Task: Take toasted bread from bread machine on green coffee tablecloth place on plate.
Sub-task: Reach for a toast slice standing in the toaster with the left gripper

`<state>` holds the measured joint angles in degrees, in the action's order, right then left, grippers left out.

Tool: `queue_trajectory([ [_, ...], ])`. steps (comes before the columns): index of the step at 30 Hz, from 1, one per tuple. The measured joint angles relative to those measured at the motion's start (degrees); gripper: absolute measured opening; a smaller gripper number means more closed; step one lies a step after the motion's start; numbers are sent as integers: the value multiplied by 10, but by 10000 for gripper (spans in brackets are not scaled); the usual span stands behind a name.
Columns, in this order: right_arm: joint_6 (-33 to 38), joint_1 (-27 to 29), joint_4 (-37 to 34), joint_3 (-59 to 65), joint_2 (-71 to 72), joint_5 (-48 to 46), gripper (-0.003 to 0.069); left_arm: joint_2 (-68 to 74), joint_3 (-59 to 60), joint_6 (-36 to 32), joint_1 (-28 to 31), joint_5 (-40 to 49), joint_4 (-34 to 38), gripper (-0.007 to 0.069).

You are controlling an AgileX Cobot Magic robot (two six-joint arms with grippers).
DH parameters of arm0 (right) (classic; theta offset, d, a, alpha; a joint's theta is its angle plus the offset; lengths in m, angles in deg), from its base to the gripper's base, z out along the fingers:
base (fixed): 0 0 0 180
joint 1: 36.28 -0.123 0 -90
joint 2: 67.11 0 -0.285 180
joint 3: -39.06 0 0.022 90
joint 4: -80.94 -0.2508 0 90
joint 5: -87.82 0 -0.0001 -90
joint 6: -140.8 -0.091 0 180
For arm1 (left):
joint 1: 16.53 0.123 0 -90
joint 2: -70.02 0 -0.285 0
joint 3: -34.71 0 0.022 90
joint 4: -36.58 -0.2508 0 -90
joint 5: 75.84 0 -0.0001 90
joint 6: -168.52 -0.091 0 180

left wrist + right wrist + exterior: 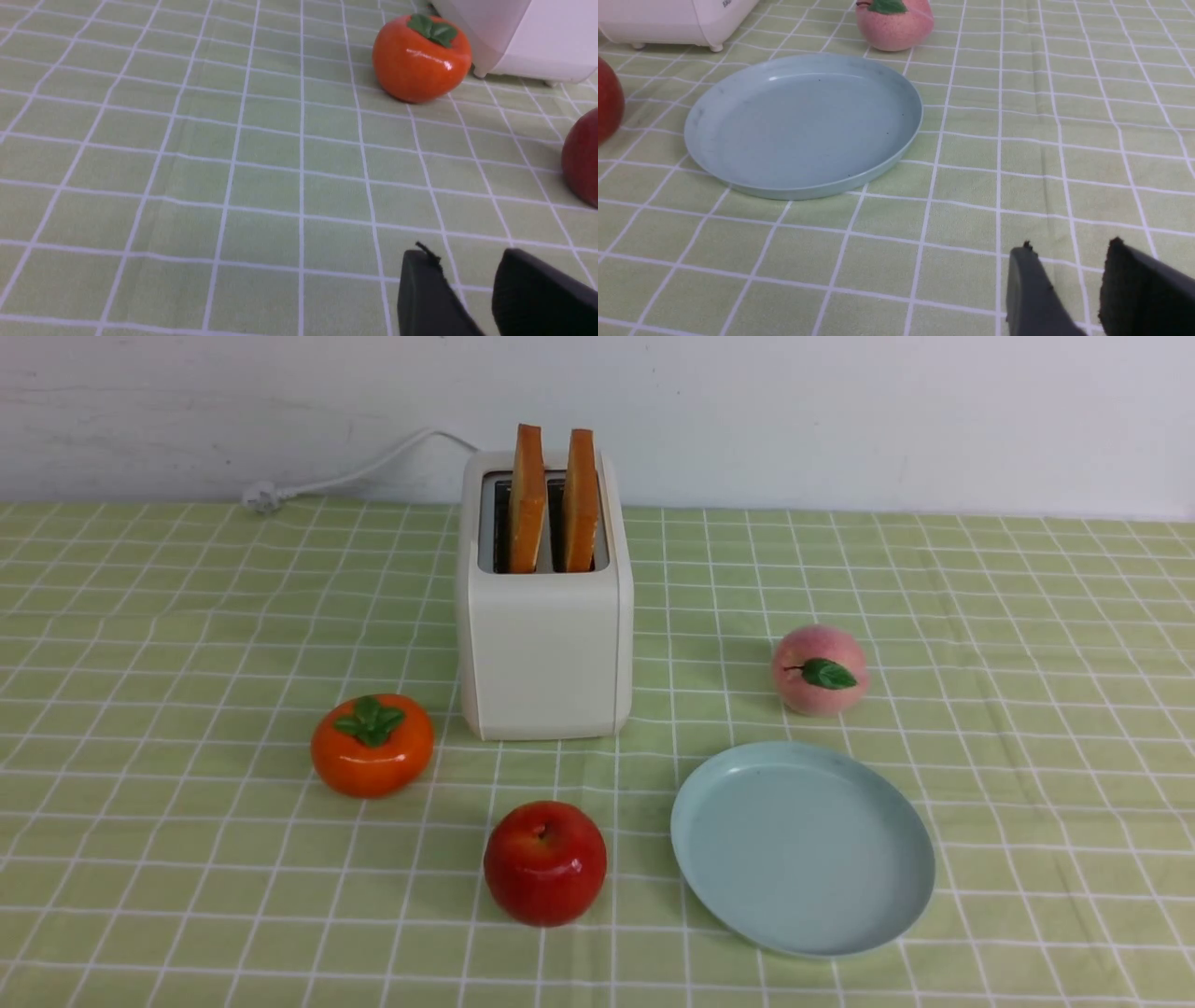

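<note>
Both slices of toasted bread stand upright in the slots of the bread machine, which sits on the green coffee tablecloth at the far side of the table. The plate lies nearer, to the right (a red apple just beside it). The left tool and right tool hang low over the cloth, each released, jaws apart.

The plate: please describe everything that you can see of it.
The plate is round, shallow and pale blue-green, with a low raised rim and a plastic-like surface with faint dark specks. It is empty and lies flat on the green checked tablecloth, right of the red apple and in front of the peach, touching neither.
</note>
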<state>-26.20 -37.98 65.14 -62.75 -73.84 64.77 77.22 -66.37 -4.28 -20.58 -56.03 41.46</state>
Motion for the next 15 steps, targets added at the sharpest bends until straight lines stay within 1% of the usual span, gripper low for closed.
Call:
queue_trajectory([
  [4,0,0,0,0,0,0,239,0,0,0,0,-11,11,222],
  [11,0,0,0,0,0,0,239,0,0,0,0,-14,71,229],
  [13,0,0,0,0,0,0,239,0,0,0,0,-25,106,229],
  [14,0,0,0,0,0,0,239,0,0,0,0,-28,113,229],
  [15,0,0,0,0,0,0,239,0,0,4,0,-47,151,229],
])
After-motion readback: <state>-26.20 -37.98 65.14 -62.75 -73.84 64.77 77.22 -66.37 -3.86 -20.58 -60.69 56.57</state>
